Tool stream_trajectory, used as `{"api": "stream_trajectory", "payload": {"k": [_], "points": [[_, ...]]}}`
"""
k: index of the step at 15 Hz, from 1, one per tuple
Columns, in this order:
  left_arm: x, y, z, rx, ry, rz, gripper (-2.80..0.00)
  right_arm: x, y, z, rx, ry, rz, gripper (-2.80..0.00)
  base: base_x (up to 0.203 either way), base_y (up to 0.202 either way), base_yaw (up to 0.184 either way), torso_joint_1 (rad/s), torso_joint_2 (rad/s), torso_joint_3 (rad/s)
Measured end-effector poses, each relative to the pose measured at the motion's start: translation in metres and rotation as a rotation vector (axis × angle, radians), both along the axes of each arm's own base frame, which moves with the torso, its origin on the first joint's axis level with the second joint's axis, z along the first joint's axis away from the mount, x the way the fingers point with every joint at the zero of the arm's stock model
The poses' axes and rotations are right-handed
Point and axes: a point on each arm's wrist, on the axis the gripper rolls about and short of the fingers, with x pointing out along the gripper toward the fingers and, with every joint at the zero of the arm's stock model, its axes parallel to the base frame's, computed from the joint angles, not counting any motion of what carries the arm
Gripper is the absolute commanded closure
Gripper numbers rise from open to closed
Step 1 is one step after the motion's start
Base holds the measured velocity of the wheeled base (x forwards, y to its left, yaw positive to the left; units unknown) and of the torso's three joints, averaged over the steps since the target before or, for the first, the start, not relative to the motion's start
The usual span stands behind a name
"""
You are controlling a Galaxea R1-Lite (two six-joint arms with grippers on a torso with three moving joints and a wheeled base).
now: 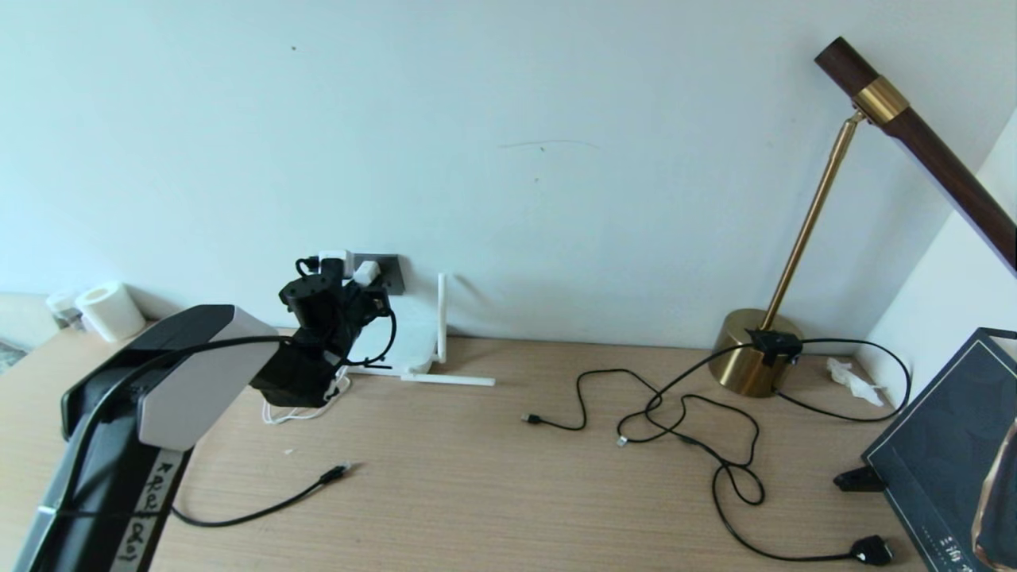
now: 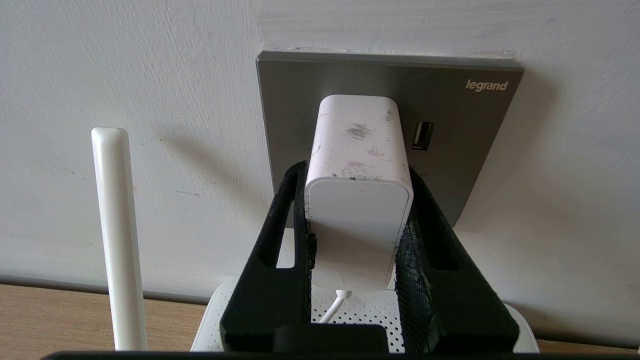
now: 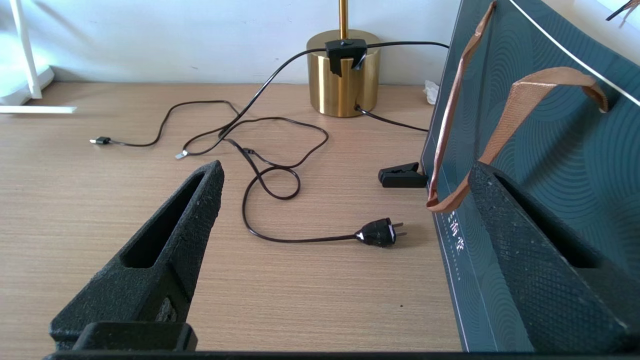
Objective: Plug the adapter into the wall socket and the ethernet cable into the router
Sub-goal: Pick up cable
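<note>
Plastic, smooth and white with rounded corners and grey scuffs on its top face, makes up the adapter (image 2: 357,200), which sits pinched between the two rough black fingers (image 2: 280,250) of the left gripper (image 2: 357,197) and is pressed against the flat dark grey wall socket (image 2: 465,150); a thin white cord (image 2: 334,307) leaves its near end. Only the left wrist view shows that grip clearly, along with the socket's small slot beside the adapter and the dotted top of the router (image 2: 360,310) below, with one slim antenna (image 2: 117,240) standing upright. From the head view the left gripper (image 1: 361,282) partly hides the socket (image 1: 389,272) and router (image 1: 405,334), yet that view alone shows the ethernet cable (image 1: 262,508), black and fairly thick, lying loose on the wood-grain desk (image 1: 477,492) with its plug well apart from the router. The right wrist view shows the right gripper (image 3: 345,200) spread wide and holding nothing, low over the desk, facing a brass lamp base (image 3: 342,80), a thin tangled lamp cord (image 3: 270,175) and a dark teal paper bag (image 3: 550,150) with ribbon handles.
</note>
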Motion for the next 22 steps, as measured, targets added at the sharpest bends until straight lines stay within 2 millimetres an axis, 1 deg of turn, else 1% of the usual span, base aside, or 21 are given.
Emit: {"api": "stream_trajectory", "payload": {"k": [6,20,21,22], "points": [[-0.0045,0.0004,-0.0023,0.002,0.016,0.001,0.0,0.0,0.0,0.0,0.0,0.0,0.0,-2.8,0.0,0.0,0.0,0.0,0.0,0.0],[-0.0043,0.0007,-0.0008,-0.001,0.021,0.02,0.0,0.0,0.0,0.0,0.0,0.0,0.0,-2.8,0.0,0.0,0.0,0.0,0.0,0.0],[-0.0043,0.0007,-0.0008,-0.001,0.021,0.02,-2.8,0.0,0.0,0.0,0.0,0.0,0.0,-2.8,0.0,0.0,0.0,0.0,0.0,0.0],[-0.0042,0.0008,0.0,-0.001,0.018,0.022,-2.8,0.0,0.0,0.0,0.0,0.0,0.0,-2.8,0.0,0.0,0.0,0.0,0.0,0.0]]}}
